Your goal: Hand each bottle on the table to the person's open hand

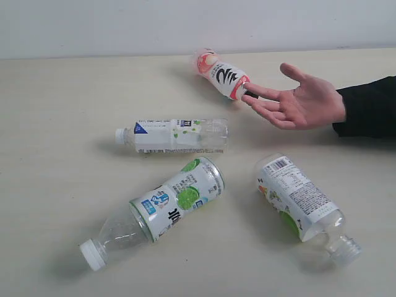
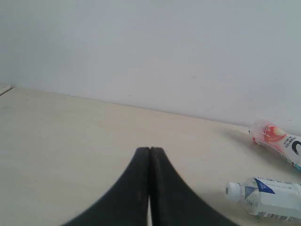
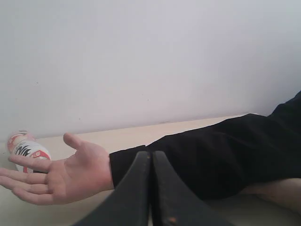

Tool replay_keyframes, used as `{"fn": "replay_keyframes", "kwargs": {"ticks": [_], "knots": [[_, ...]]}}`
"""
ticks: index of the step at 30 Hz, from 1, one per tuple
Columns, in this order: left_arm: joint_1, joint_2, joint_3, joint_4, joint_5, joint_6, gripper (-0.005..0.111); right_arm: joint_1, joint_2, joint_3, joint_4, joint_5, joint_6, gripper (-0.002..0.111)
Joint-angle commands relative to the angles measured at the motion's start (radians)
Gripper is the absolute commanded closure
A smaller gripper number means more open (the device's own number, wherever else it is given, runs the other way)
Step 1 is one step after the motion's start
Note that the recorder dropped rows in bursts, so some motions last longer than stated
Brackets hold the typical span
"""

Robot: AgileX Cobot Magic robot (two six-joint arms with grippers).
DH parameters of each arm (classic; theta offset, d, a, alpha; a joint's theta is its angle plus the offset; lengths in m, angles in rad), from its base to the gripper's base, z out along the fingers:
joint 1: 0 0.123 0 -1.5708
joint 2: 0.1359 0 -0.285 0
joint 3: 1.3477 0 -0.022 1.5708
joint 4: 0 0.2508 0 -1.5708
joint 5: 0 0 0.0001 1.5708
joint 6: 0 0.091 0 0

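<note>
Left claw (image 2: 150,150) and right claw (image 3: 151,154) are both pressed together, empty; the pink-red bottle (image 1: 221,75) lies on its side on the tabletop (image 1: 55,111), long axis 10-to-4 o'clock, cap end at 10 o'clock of the open hand (image 1: 306,102), so the right arm seems nearer.

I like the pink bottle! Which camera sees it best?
The exterior view: the pink bottle lies almost whole there. The left wrist view crops it at the edge; the right wrist view shows it foreshortened, partly behind the hand.
</note>
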Motion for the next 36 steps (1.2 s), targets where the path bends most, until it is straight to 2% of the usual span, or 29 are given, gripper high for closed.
{"fn": "replay_keyframes", "kwargs": {"ticks": [1,14,17,28,32,34,36], "knots": [[0.003,-0.006,0.003,-0.004,-0.002,-0.004,0.107,0.002,-0.006,0.004,-0.005,-0.002,-0.001,0.108],[0.003,-0.006,0.003,-0.004,-0.002,-0.004,0.107,0.002,-0.006,0.004,-0.005,-0.002,-0.001,0.108],[0.003,-0.006,0.003,-0.004,-0.002,-0.004,0.107,0.002,-0.006,0.004,-0.005,-0.067,-0.001,0.108],[0.003,-0.006,0.003,-0.004,-0.002,-0.004,0.107,0.002,-0.006,0.004,0.278,-0.275,0.065,0.108],[0.003,-0.006,0.003,-0.004,-0.002,-0.004,0.107,0.002,-0.006,0.004,0.336,-0.465,0.212,0.108],[0.003,-0.006,0.003,-0.004,-0.002,-0.004,0.107,0.002,-0.006,-0.064,0.334,-0.495,0.214,0.108],[0.003,-0.006,0.003,-0.004,-0.002,-0.004,0.107,0.002,0.03,-0.162,0.334,-0.452,0.169,0.108]]}}
